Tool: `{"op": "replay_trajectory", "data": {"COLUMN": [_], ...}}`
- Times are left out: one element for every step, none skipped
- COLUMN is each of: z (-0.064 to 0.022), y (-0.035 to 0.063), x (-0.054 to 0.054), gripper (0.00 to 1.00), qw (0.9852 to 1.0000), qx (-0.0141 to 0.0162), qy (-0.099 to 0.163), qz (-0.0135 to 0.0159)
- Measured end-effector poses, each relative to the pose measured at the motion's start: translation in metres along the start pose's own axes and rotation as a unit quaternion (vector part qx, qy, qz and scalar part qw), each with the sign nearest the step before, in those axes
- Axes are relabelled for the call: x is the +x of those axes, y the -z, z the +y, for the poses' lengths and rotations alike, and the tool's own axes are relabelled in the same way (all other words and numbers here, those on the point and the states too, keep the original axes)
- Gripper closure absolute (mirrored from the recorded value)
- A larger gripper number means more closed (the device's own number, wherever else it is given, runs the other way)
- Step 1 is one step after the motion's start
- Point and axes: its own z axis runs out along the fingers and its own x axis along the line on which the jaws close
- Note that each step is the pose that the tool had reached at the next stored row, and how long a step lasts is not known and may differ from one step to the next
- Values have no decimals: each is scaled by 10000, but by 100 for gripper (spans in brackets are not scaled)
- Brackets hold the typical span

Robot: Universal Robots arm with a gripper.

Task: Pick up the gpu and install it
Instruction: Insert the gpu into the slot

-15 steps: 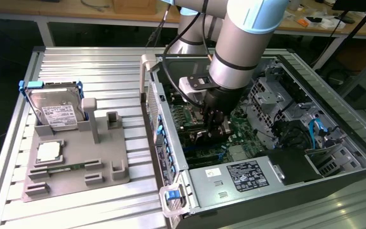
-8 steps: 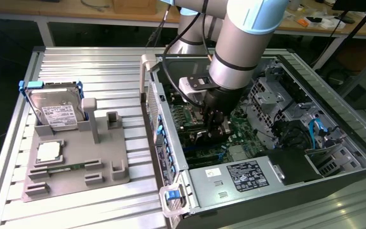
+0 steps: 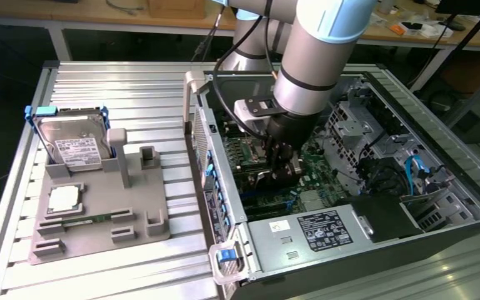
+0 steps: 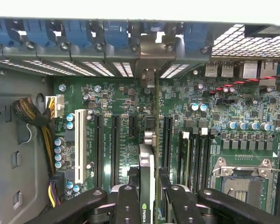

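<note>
Silver ribbed bench (image 3: 115,81) holds an open computer case (image 3: 307,240) in the right half of the exterior view. Inside it, the jaws pinch the gpu (image 4: 148,168) on edge over the green board (image 4: 116,107). Best to hold it straight, match the slot, and push softly.

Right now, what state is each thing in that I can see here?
gripper: shut on the gpu.
gpu: held on edge over the motherboard slots inside the case.
computer case: lying on its side, open.
hard drive: standing upright in the grey holder.
memory stick: lying flat in the grey holder.
</note>
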Motion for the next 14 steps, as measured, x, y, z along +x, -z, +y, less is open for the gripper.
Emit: {"op": "replay_trajectory", "data": {"z": [0,1,1,0,0,0,0,0,0,0,0,0,0,0], "y": [0,0,-1,-1,-1,-1,-1,-1,-1,-1,-2,-3,-3,-3], "x": [0,-1,-1,-1,-1,-1,-1,-1,-1,-1,-2,-3,-3,-4], "gripper": [73,73,73,73,73,73,73,73,73,73,73,73,73,73], "qw": [10000,10000,10000,10000,10000,10000,10000,10000,10000,10000,10000,10000,10000,10000], "qx": [0,0,0,0,0,0,0,0,0,0,0,1,0,0], "qy": [0,0,0,-1,0,-1,-1,-1,0,-1,-1,0,0,0], "qz": [-1,-2,-2,-3,-4,-4,-4,-4,-4,-4,-4,-5,-7,-8]}}
